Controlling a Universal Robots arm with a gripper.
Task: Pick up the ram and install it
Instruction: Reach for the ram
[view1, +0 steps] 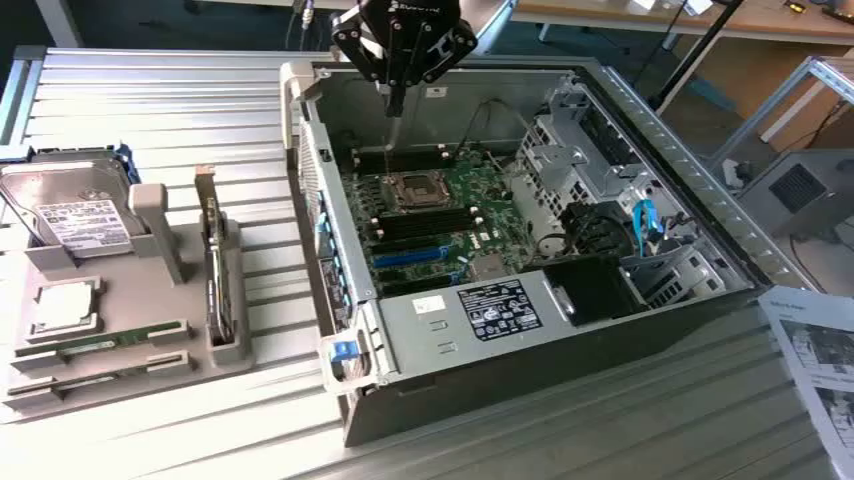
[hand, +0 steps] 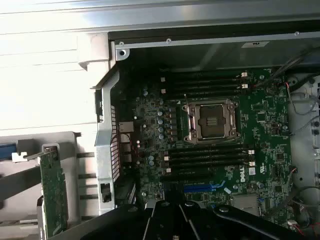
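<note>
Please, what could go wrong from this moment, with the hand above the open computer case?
1. The hand hangs shut over the motherboard, close to the open processor socket; a low move could hit its contacts.
2. The ram sticks lie in the tray beside the upright card, which a reaching hand might strike.
</note>
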